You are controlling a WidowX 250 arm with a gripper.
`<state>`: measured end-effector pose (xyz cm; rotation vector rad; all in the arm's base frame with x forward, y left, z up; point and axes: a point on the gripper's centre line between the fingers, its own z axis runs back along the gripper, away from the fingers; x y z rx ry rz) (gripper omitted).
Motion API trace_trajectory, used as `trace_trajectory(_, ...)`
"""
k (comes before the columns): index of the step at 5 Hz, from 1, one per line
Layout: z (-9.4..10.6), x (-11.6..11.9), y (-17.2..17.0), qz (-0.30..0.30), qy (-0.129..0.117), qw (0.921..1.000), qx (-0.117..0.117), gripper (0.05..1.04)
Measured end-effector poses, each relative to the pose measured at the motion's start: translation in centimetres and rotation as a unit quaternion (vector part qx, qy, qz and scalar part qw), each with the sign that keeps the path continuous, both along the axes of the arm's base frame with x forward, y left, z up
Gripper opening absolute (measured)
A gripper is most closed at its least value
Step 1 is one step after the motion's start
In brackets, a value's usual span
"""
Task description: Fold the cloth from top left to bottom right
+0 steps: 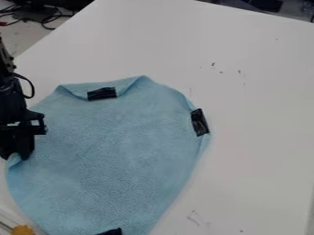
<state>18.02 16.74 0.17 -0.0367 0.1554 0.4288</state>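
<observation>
My gripper [15, 157] is at the far left of the camera view, low over the cloth's left edge. The cloth lies flat beneath it, with no fabric visible between its fingertips. The light blue cloth [116, 151] spreads over the left and middle of the table. Its upper edge is turned over beside a black tape patch [102, 93]. Another black patch [200, 122] lies on the right edge, and a third [111, 232] shows at the bottom.
The white table [257, 92] extends to the right and behind the cloth. A yellow object [23, 230] lies in the lower left corner, close to the cloth. Dark cables [46, 19] are beyond the table's upper left edge.
</observation>
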Motion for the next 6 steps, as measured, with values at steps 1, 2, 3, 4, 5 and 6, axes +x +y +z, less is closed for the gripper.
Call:
trace_trajectory(1, 0.0, 0.1, 0.1, 0.002, -0.002, 1.0000, 0.000, 0.192)
trace_trajectory(2, 0.5, 0.4, -0.1, 0.020, -0.011, 0.9997, -0.003, 0.105)
trace_trajectory(3, 4.2, 1.3, 0.4, 0.042, -0.062, 0.9970, 0.015, 0.088)
trace_trajectory(4, 6.6, 1.1, 1.5, 0.074, -0.099, 0.9919, 0.028, 0.087)
trace_trajectory(5, 7.4, 2.9, -0.5, 0.041, -0.100, 0.9938, 0.026, 0.087)
trace_trajectory(6, 8.0, 5.7, -3.9, 0.017, -0.096, 0.9947, 0.031, 0.087)
